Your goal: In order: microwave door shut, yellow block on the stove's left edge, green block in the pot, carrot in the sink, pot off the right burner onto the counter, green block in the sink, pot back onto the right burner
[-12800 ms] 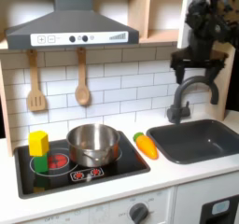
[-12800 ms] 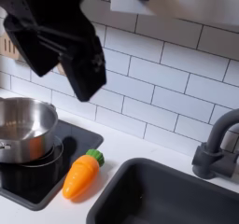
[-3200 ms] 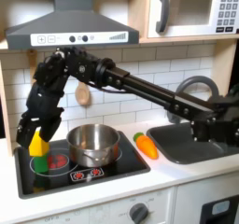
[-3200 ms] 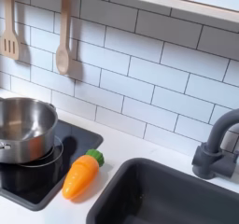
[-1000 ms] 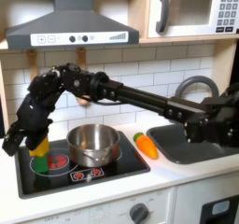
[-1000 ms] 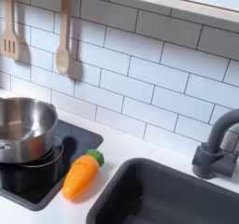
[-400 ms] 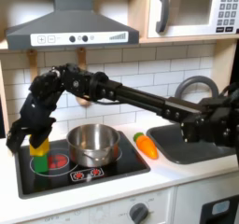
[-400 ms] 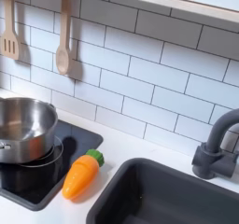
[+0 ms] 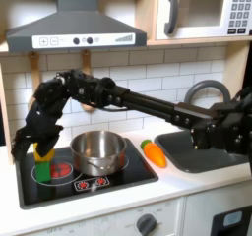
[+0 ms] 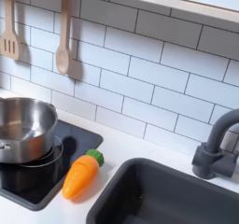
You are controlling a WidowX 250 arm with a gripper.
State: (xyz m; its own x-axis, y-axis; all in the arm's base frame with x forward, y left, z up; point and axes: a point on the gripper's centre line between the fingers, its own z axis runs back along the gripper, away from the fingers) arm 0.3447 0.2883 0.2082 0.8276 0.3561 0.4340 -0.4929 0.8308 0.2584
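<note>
1. the microwave door (image 9: 197, 11) sits flush and closed at the top right of the first exterior view, so that step looks done.
2. the arm reaches across to the first exterior view's left, and the end effector (image 9: 37, 145) is down around the yellow block (image 9: 41, 151), which is stacked on the green block (image 9: 41, 167) at the stove's (image 9: 118, 173) left side.
3. the fingers seem to flank the yellow block, and they stand wide open; they do not have a grip on it.
4. the yellow block looks like a small, light, rigid toy piece with smooth faces. i judge it best pinched on two opposite flat sides, above the seam, so the green block below is not dragged up with it.
5. the risk is a slick face slipping, or the stack toppling if the squeeze comes off-centre.
6. the pot (image 9: 97, 151) sits on the right burner just beside the blocks; its steel wall also shows in the second exterior view (image 10: 23, 127).
7. the carrot (image 10: 80, 174) lies on the tabletop between stove and sink (image 10: 215, 212) in both exterior views, untouched.
</note>
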